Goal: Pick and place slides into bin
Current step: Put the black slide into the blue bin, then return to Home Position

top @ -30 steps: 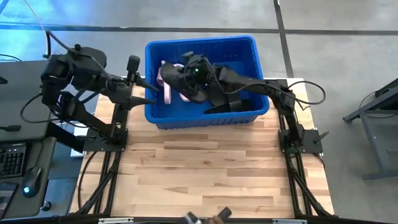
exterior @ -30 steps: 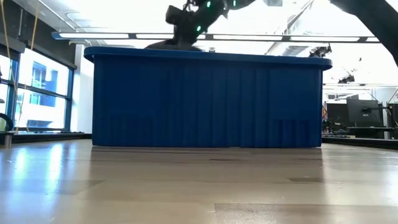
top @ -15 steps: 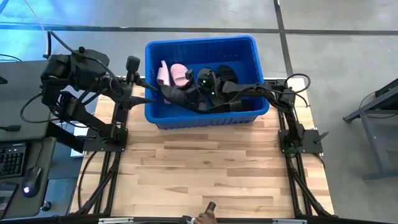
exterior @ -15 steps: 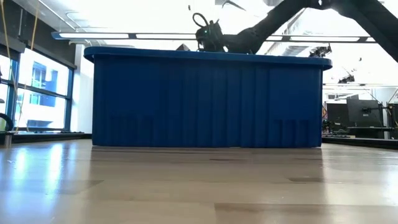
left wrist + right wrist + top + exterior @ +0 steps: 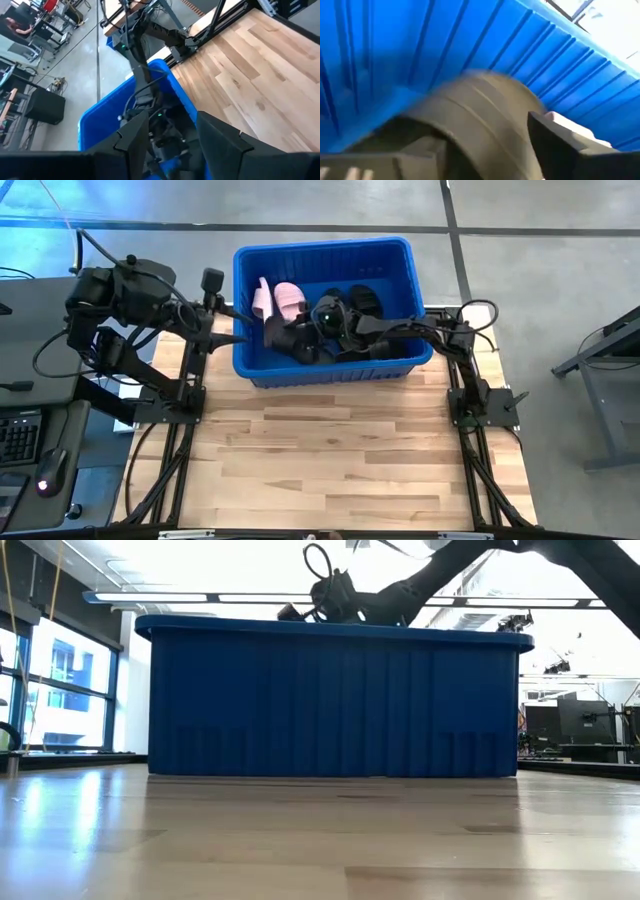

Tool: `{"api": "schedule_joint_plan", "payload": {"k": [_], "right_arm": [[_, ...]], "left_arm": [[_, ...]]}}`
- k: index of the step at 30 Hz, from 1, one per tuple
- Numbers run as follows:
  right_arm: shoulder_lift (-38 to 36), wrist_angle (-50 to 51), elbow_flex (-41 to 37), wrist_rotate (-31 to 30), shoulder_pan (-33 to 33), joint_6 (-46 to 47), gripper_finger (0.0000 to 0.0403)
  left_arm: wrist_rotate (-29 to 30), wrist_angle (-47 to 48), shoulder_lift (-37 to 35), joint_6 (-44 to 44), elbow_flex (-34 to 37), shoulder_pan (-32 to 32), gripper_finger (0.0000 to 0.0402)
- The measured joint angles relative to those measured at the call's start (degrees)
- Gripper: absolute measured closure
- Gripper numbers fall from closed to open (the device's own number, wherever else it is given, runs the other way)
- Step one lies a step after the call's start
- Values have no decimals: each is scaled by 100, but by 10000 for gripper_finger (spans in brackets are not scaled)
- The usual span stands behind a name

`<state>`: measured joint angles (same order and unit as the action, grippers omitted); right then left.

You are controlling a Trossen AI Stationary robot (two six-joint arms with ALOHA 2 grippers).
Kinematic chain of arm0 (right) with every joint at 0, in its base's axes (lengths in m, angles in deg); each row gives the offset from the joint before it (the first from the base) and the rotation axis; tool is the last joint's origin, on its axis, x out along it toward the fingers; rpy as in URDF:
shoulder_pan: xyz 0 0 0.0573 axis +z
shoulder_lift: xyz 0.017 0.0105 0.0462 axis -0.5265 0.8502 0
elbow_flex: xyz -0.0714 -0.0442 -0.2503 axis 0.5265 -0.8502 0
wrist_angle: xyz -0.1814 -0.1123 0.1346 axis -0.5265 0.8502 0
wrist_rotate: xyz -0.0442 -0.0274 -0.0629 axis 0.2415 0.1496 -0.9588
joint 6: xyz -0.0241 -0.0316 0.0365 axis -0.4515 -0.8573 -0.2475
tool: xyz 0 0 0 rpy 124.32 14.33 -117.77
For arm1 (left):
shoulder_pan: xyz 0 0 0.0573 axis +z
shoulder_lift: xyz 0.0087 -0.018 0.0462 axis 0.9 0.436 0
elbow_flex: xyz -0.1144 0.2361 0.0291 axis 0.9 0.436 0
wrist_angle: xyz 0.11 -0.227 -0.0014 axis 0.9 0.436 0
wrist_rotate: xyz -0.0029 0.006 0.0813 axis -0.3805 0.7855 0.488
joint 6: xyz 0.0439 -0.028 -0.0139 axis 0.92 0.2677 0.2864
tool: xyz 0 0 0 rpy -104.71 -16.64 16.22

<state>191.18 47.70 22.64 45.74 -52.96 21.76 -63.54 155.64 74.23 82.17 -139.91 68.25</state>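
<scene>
The blue bin stands at the table's far middle. Inside it lie two pink slides at the far left and black slides toward the right. My right gripper reaches down into the bin from the right and is open. A black slide sits right by its fingers, near the bin's near wall. Its wide strap fills the right wrist view. My left gripper waits open just outside the bin's left wall with nothing between its fingers. My right gripper stands open with its fingers on either side of the black slide's strap, coming from above and from the table's right. Whether the fingers touch the strap I cannot tell. The slide lies low in the bin.
The bin's tall ribbed walls hide its contents in the low view; only the right arm's wrist and forearm show above the rim. Bare wooden tabletop stretches from the bin to the near edge.
My right gripper has gone down from above the bin's far left into the bin, moving a little toward the near wall, carrying the black slide. The slide, which was lifted over the pink slides, now lies low by the near wall, and the pink slides are uncovered.
</scene>
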Motion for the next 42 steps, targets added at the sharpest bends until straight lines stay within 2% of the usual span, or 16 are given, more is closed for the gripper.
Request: {"api": "schedule_joint_plan", "payload": {"k": [5, 11, 17, 23, 26, 29, 31, 38, 42], "right_arm": [[-20, -10, 2, -598, 259, -84, 161], [-466, 103, 289, -1862, 733, -444, 155], [-1242, 1170, 789, -3110, 1357, -323, 157], [-1911, 2048, 1034, -3806, 1938, -150, 160], [-1962, 2037, 1047, -4429, 2006, -130, 160], [-1838, 2074, 1036, -5311, 1704, -54, 160], [-1707, 2079, 1036, -5302, 1387, 169, 160], [-1108, 1916, 1029, -3677, 393, 1564, 160], [-732, 1941, 1022, -3161, 171, 1894, 160]], "left_arm": [[30, 0, 0, 3, 0, 0, 245], [122, -4, 0, 18, 0, 0, 245], [137, 30, -16, 18, -2, -2, 245], [110, 112, -26, 31, -4, -1, 245], [109, 103, -26, 36, -4, -2, 245], [98, 13, -26, 35, -4, -2, 245], [91, -24, -26, 31, -4, 0, 245], [88, 130, -26, -134, -4, -1, 245], [86, 294, -26, -129, -4, 0, 245]]}}
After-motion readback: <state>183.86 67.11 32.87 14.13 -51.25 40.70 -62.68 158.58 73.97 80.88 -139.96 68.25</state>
